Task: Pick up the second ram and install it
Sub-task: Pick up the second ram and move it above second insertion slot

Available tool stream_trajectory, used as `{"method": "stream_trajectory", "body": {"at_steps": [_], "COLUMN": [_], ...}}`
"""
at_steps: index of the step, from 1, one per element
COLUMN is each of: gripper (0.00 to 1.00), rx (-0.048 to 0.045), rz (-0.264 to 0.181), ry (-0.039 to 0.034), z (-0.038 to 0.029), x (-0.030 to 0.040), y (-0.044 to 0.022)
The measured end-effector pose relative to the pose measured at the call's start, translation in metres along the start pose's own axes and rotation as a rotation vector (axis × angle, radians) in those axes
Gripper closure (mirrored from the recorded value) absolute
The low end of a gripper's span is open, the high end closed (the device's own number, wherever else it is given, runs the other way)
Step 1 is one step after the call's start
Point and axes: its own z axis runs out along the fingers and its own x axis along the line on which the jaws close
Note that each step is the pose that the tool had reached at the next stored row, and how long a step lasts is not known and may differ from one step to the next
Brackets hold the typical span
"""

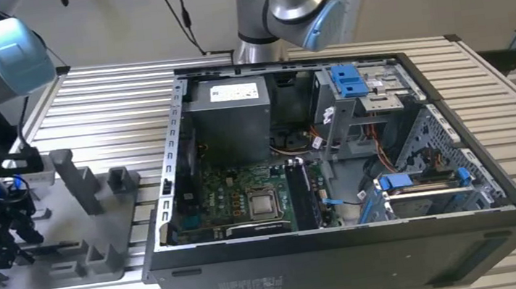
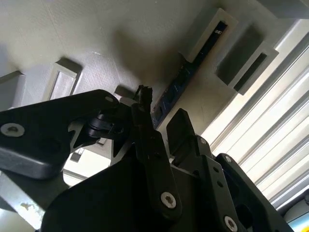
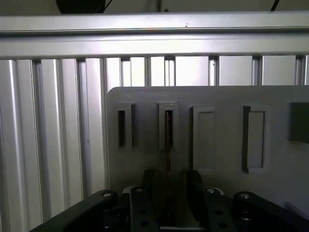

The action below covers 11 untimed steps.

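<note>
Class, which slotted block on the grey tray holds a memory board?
The block straight ahead of the end effector: the second ram stands edge-on in its slot; neighbouring slots show none.

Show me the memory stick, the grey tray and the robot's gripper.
memory stick (image 3: 168, 140), first wrist view, its thin edge.
tray (image 3: 275, 159), first wrist view, bare surface.
gripper (image 2: 161, 103), second wrist view, between its fingertips.
</note>
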Motion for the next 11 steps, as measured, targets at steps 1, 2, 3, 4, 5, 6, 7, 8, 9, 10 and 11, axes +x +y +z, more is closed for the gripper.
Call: {"method": "stream_trajectory", "body": {"at_steps": [1,2,3,4,5,6,7,8,9,10,11], "gripper": [0.58,0.58,0.58,0.58,0.58,0.58,0.58,0.58,0.58,0.58,0.58], "rx": [-0.0002,-0.0003,-0.0003,-0.0002,-0.0002,0.0005,0.0008,0.0008,0.0009,0.0009,0.0009], "rz": [0.000,0.000,0.000,0.000,0.000,0.000,0.000,0.000,0.000,0.000,0.000], "ry": [-0.0007,-0.0014,-0.0022,-0.0030,-0.0039,-0.0044,-0.0046,-0.0046,-0.0046,-0.0047,-0.0047], "z": [-0.0006,-0.0014,-0.0019,-0.0020,-0.0020,-0.0022,-0.0021,-0.0022,-0.0021,-0.0021,-0.0021], "x": [0.0003,0.0005,0.0007,0.0007,0.0006,0.0007,0.0007,0.0007,0.0007,0.0007,0.0007], "y": [0.0000,-0.0001,0.0000,0.0000,-0.0001,0.0000,0.0000,0.0000,0.0000,0.0000,0.0000]}}
